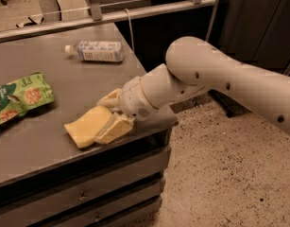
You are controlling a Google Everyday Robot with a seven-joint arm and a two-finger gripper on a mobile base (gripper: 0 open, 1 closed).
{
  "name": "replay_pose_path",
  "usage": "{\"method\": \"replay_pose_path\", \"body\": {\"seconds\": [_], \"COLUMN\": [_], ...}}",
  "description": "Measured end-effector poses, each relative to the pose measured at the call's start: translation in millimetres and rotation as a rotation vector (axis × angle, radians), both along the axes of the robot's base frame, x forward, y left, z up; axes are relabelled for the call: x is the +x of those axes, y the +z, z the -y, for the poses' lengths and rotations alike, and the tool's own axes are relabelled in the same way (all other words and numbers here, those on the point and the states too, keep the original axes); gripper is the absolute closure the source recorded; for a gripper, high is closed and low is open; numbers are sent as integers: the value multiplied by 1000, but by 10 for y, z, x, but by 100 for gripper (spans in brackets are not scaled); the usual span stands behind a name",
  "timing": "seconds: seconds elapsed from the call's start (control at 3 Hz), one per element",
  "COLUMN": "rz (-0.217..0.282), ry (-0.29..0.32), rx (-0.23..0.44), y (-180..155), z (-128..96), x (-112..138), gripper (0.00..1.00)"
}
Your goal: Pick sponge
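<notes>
The sponge is a flat pale-yellow pad lying near the front right edge of the grey table. My gripper reaches in from the right, low over the table at the sponge's right end. Its fingers are apart. The near foam pad overlaps the sponge's right edge and the far pad sits just behind the sponge. The sponge rests on the table, with its right end between the two pads. The white arm runs off to the right.
A green snack bag lies at the table's left. A clear plastic bottle lies on its side at the back. The table's right edge and front drawers are beside the gripper. A metal rail runs behind the table.
</notes>
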State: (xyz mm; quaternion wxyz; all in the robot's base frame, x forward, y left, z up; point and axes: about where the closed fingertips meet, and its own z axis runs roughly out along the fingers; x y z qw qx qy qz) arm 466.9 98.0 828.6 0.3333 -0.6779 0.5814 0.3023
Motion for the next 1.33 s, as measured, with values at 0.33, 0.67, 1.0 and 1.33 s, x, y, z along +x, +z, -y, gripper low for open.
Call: {"method": "replay_pose_path", "body": {"seconds": [0.33,0.67,1.0,1.33], "rz": [-14,-27,-9,28], "ry": [-16,-42,-92,-140], "rx": [-4,-12,-8,14], "y": [43,222,593,1000], "z": [45,148,443,743], "x": [52,175,364,496], "gripper": [61,83,100,100]}}
